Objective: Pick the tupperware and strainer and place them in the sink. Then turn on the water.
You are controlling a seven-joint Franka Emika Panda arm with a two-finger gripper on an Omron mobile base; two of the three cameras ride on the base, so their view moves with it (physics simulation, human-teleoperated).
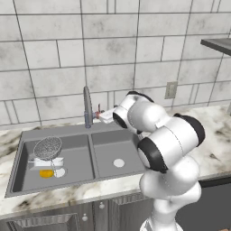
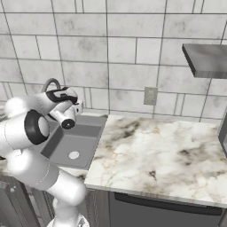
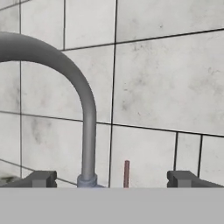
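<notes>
I have the hand (image 3: 111, 179) spread wide, its two dark fingertips (image 3: 39, 178) low at either side. Between them stands the curved grey faucet (image 3: 87, 131), arching off to the left, with a thin reddish lever (image 3: 126, 173) upright just beside its base, against the tiled wall (image 3: 166, 78).

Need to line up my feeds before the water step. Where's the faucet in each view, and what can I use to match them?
Left base view: the faucet stands behind the sink, left of centre, with the claw just to its right.
Right base view: its curved top peeks over the arm at the left edge.
Hand view: its neck arches up from the lower left.
Shared landmark: the grey tiled wall.
</notes>
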